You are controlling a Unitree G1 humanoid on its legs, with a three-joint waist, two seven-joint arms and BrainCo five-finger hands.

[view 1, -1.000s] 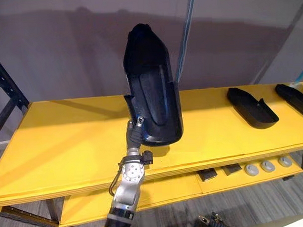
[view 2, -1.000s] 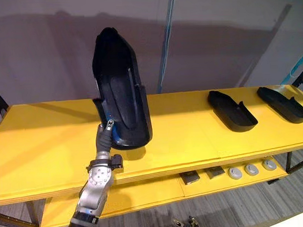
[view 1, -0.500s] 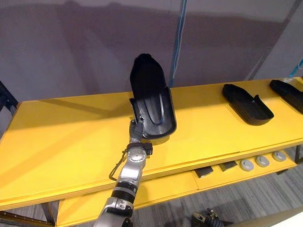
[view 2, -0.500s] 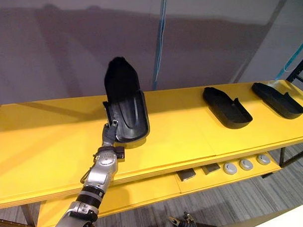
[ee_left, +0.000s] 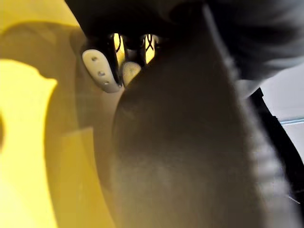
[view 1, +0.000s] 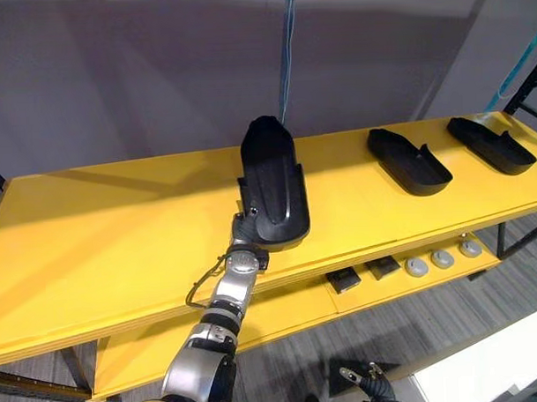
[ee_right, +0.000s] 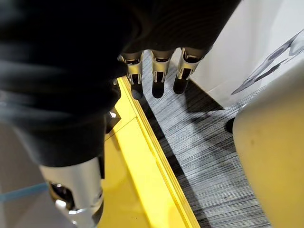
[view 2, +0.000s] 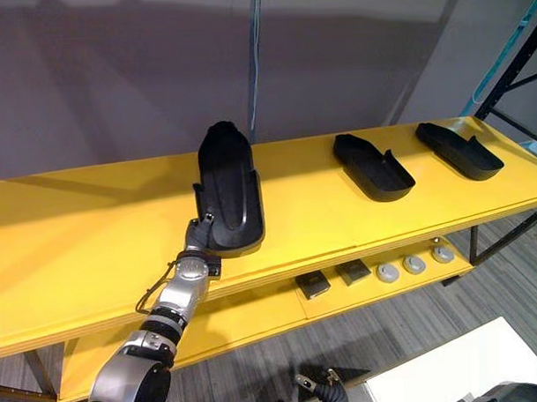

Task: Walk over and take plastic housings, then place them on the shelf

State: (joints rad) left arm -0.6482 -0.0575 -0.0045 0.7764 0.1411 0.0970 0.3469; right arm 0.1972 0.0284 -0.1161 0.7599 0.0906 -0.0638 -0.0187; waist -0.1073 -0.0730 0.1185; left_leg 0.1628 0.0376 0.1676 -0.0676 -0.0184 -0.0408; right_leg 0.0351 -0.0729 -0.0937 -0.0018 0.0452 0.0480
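A long black plastic housing [view 1: 273, 181] is tilted up over the yellow shelf top [view 1: 111, 233], pointing away from me. My left hand [view 1: 245, 230] is at its near end, fingers curled on the rim. In the left wrist view the dark housing [ee_left: 190, 142] looms close, with the fingers [ee_left: 99, 71] against it over the yellow board. Two more black housings [view 1: 408, 161] [view 1: 485, 145] rest further right on the same shelf. My right hand [ee_right: 156, 71] hangs low beside the shelf's edge above the grey floor, fingers straight and holding nothing.
The lower yellow shelf [view 1: 281, 311] carries two small dark blocks [view 1: 344, 280] and three grey round parts [view 1: 442, 258]. A blue strap [view 1: 286, 50] hangs in front of the grey wall. A white surface [view 1: 486, 361] shows at the lower right. Dark rack uprights [view 1: 524, 77] stand at the right end.
The housing came down from upright in the air to a tilt low over the shelf, still in my left hand. The camera has shifted, bringing the right-hand housings closer in.
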